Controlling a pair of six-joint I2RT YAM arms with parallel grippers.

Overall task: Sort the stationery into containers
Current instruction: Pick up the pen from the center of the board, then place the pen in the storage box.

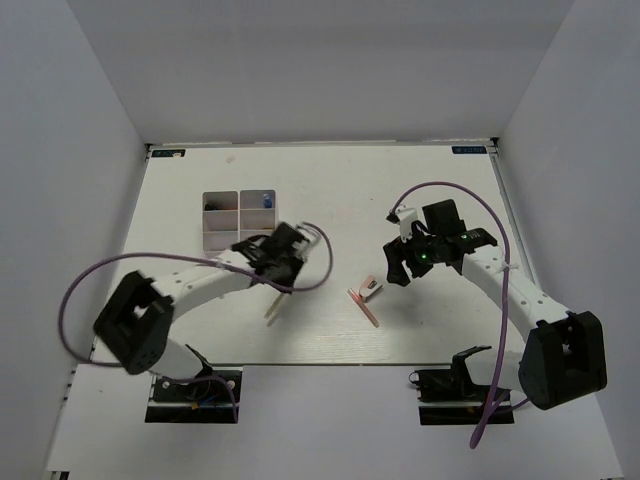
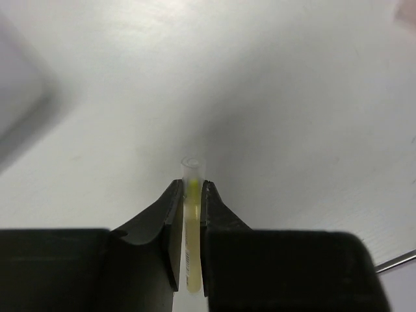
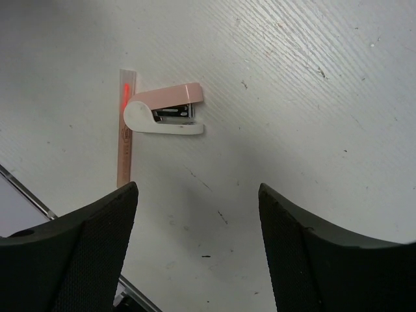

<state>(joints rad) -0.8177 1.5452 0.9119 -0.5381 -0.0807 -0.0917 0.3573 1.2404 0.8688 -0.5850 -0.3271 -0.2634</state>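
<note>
Pinching a yellow stick (image 2: 192,195), the left gripper (image 2: 191,185) has both fingers (image 2: 170,218) pressed flat against the stick's sides. The stick runs lengthwise through the gap. Its round, clear end projects just past the fingertips, and its yellow body passes back between the pads toward the wrist. In the top view, the stick's other end shows as a pale sliver below the gripper, pointing toward the near edge of the table (image 1: 330,190). Whether that end touches the table cannot be told. The table beneath is blurred in the left wrist view.

Just beyond the left gripper, on its far-left side, stands the box (image 1: 239,210). Six open compartments are at least partly visible, and the arm covers the near right part. A blue-capped item (image 1: 267,200) sits in the far right visible compartment.

The right gripper (image 3: 197,192) is spread wide and holds nothing. Both fingers are clear of any object, and bare table shows between them. Ahead of the left finger lies a pink-and-white stapler (image 3: 162,116) on its side. Its rounded white end meets a pink stick (image 3: 125,140), which lies flat on the table. Whether the stapler rests on the stick or only against it cannot be told. Both items lie near the middle of the table, between the two grippers and well apart from the box.
</note>
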